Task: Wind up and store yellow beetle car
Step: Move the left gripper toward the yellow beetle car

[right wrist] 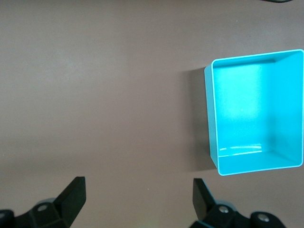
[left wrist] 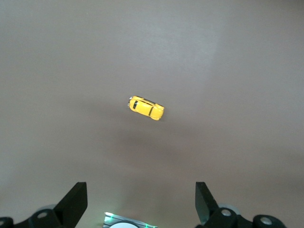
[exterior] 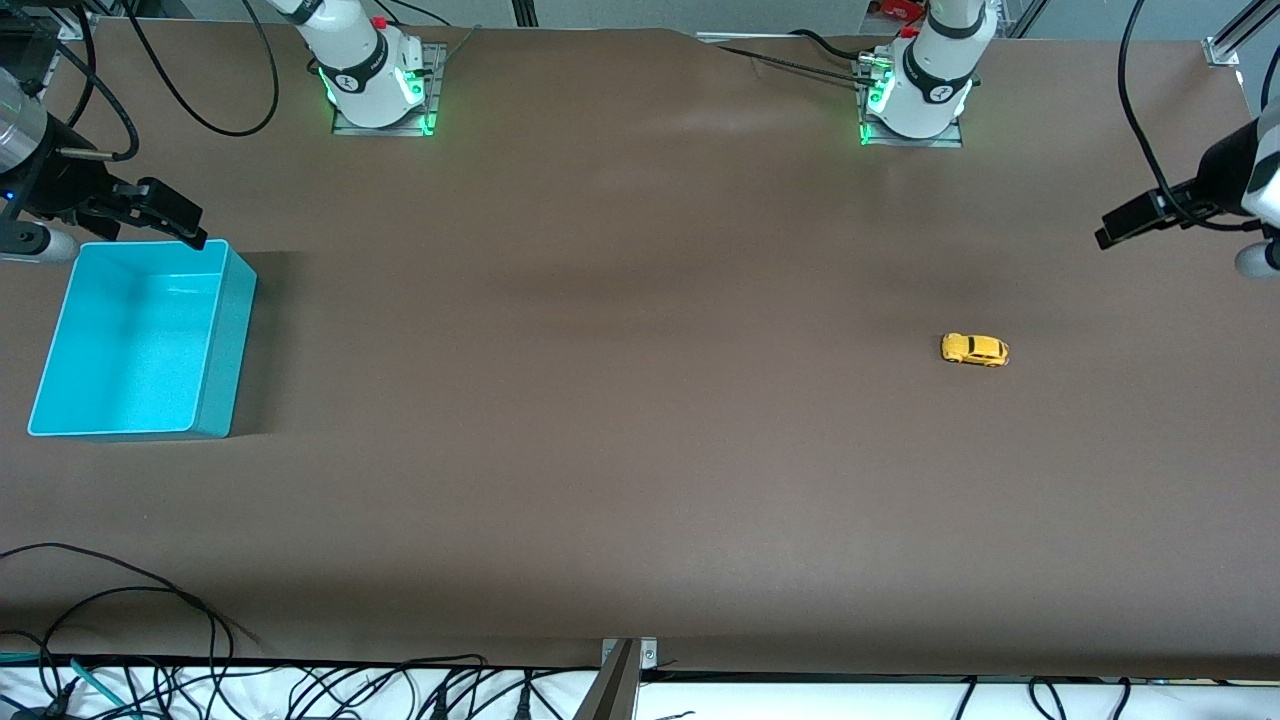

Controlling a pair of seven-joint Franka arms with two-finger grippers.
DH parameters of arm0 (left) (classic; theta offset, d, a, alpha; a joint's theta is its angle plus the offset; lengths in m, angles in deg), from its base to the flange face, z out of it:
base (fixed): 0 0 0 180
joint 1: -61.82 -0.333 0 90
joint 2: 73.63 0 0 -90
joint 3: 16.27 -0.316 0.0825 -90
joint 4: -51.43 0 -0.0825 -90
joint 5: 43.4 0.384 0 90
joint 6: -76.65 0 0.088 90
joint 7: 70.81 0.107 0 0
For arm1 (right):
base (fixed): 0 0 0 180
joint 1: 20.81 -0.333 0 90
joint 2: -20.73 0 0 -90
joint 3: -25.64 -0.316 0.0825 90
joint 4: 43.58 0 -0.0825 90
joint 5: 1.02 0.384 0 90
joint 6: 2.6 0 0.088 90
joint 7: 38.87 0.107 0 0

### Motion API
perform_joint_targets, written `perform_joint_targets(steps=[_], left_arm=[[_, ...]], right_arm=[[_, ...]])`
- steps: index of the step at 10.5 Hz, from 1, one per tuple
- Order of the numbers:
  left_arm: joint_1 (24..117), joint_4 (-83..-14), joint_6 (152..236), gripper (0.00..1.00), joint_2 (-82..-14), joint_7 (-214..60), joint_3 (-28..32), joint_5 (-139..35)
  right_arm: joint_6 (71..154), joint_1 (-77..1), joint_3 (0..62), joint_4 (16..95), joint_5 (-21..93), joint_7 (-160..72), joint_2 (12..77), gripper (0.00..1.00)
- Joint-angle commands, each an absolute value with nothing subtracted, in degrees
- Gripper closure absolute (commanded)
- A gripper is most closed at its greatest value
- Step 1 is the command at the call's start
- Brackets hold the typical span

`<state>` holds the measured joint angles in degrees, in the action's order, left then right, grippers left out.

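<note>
The yellow beetle car (exterior: pixel 974 349) stands alone on the brown table toward the left arm's end; in the left wrist view the car (left wrist: pixel 146 108) lies well ahead of the fingers, untouched. My left gripper (left wrist: pixel 141 190) hangs high over that end of the table (exterior: pixel 1125 228), open and empty. A turquoise bin (exterior: pixel 225 350) sits at the right arm's end, with nothing inside. My right gripper (right wrist: pixel 137 186) hovers open and empty over bare table beside the bin (right wrist: pixel 211 114), and in the front view it (exterior: pixel 175 215) shows above the bin's rim.
Both arm bases (exterior: pixel 375 90) (exterior: pixel 915 95) glow green along the table's edge farthest from the front camera. Loose cables (exterior: pixel 150 680) and a metal bracket (exterior: pixel 625 660) line the edge nearest to it. A wide stretch of brown table separates car and bin.
</note>
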<state>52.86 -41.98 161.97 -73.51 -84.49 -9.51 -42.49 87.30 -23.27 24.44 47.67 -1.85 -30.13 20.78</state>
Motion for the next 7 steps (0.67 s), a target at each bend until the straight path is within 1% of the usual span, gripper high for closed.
perform_joint_targets(steps=[1,3,7], left_arm=[[53.12,-44.98,164.27,0.0,-72.93,-83.82,-9.41,-40.24],[53.11,-47.7,167.85,0.0,-71.88,-83.73,-9.41,-40.24],[52.94,-57.54,181.47,0.0,-70.74,-81.47,-9.41,-40.59]], right_arm=[[85.99,-23.36,24.76,46.78,-1.11,-29.99,20.47,0.0],[85.99,-23.36,24.67,46.78,-1.37,-29.99,20.47,0.0],[86.34,-23.36,24.67,46.78,-2.25,-30.34,20.47,0.0]])
